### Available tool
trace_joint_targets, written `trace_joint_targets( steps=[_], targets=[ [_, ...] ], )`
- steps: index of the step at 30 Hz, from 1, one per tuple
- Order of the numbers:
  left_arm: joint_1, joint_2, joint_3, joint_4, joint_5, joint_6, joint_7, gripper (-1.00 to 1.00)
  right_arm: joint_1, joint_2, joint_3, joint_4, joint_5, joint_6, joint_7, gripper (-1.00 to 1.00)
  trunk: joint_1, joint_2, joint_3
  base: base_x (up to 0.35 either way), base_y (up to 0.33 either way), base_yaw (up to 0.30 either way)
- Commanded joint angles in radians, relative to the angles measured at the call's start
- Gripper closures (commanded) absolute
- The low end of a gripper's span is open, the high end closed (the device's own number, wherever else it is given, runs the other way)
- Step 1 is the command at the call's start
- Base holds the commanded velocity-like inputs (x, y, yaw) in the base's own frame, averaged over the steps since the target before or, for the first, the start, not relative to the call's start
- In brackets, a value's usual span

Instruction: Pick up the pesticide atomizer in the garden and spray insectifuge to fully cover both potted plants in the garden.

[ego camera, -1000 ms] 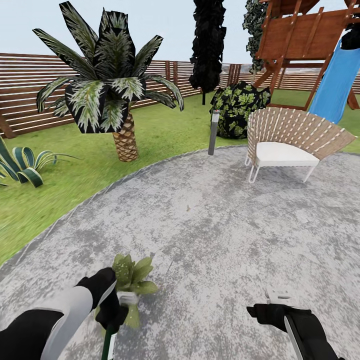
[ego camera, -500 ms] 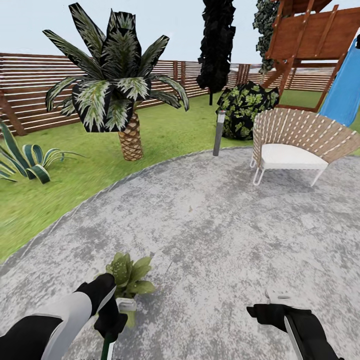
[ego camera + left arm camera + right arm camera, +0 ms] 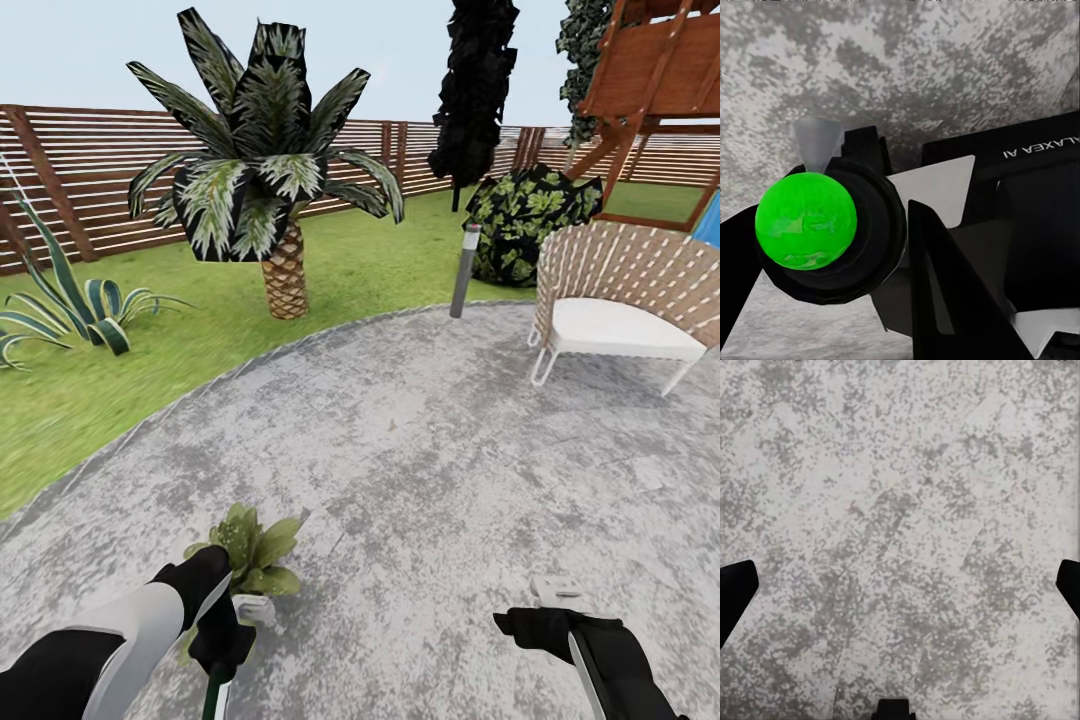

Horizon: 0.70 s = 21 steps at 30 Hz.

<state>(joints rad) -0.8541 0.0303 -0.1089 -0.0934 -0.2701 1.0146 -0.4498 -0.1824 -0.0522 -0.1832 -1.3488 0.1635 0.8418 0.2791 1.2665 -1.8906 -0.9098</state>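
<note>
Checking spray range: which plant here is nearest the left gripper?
The small green rosette potted plant on the grey patio, right beside the left gripper; the palm and striped agave stand far off on grass.

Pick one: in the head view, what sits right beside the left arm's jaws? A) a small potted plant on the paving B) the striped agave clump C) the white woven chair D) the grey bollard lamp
A: the potted plant stands on the grey patio right next to the left gripper; the chair, bollard lamp and agave are all much farther away.
</note>
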Motion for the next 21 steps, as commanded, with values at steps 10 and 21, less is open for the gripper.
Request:
trace_joint_targets(
  steps=[10, 21],
  targets=[
    [0.000, 0.000, -0.006, -0.002, 0.002, 0.002, -0.010, 1.00, 0.000, 0.000, -0.001, -0.001, 0.008, 0.003, 0.009, -1.00, 0.000, 0.000, -0.001, 0.040, -0.070, 0.105],
    [0.000, -0.001, -0.006, -0.002, 0.002, 0.002, -0.010, 1.00, -0.001, 0.000, -0.001, -0.001, 0.008, 0.004, 0.009, -1.00, 0.000, 0.000, -0.001, 0.189, -0.262, 0.208]
  ],
)
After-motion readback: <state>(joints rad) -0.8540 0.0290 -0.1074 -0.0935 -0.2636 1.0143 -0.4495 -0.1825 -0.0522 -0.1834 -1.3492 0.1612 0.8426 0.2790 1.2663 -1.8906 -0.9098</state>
